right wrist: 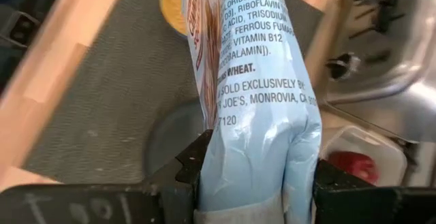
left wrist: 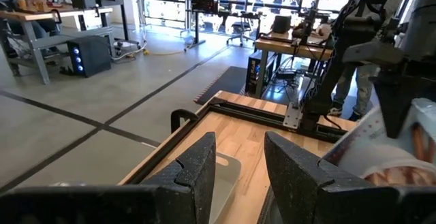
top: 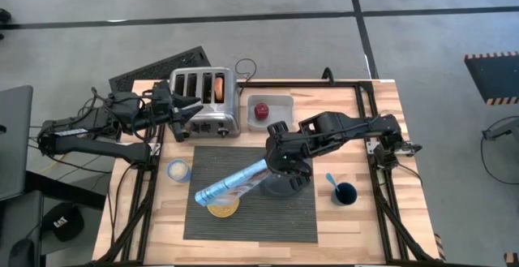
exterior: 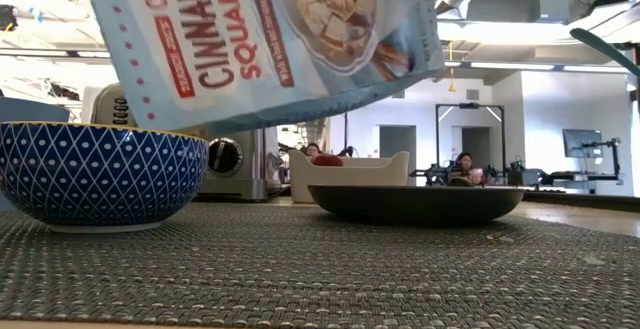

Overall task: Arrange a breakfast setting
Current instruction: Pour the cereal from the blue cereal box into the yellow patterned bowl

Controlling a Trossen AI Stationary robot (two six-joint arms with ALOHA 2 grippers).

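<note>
Left tool point(top: 197, 105) raised near the worktop's point(top: 365, 218) far left corner, beside the steel toaster point(top: 205, 101), fingers point(left wrist: 197, 166) apart with nothing between them. Small light-blue bowl point(top: 178, 170) near the left edge, just off the placemat point(top: 276, 210), on bare wood. Dark grey ribbed placemat along the near edge, centred. Blue-patterned bowl point(top: 222, 208) on the placemat's left half, yellow inside, below the lower end of the tilted cereal box point(top: 235, 182). Bagel point(top: 218, 88) upright in a toaster slot. Red apple point(top: 260, 111) in a white tray point(top: 280, 105) at the far edge, right of the toaster. Right tool point(top: 272, 165) above the placemat's centre, clamped on the upper end of the blue cereal box, fingers point(right wrist: 187, 166) pressed against both sides. Dark round plate point(exterior: 415, 204) on the placemat beneath the right tool. Dark blue cup point(top: 345, 193) on bare wood right of the placemat, with the blue-handled spoon point(top: 332, 181) standing in it.
</note>
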